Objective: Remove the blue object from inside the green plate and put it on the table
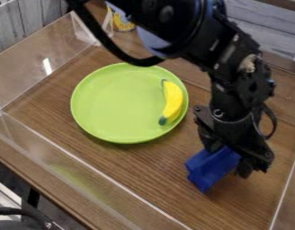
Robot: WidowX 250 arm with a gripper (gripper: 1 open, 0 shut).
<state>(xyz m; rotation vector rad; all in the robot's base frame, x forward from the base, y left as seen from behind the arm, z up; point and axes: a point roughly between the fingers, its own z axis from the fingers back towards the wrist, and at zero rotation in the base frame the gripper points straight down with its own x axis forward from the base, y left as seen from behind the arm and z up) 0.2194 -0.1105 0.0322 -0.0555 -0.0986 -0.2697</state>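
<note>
The blue object (210,171) lies on the brown table (120,175), to the right of and nearer than the green plate (108,103), clear of its rim. My gripper (234,154) points down right over the block's far end. Its fingers are closed on the block's sides, so it still clamps the block. The black arm hides the block's far end.
A yellow banana (173,101) lies on the right part of the plate. Clear acrylic walls edge the table, one along the near left (42,175) and one at the right (290,193), close to the block.
</note>
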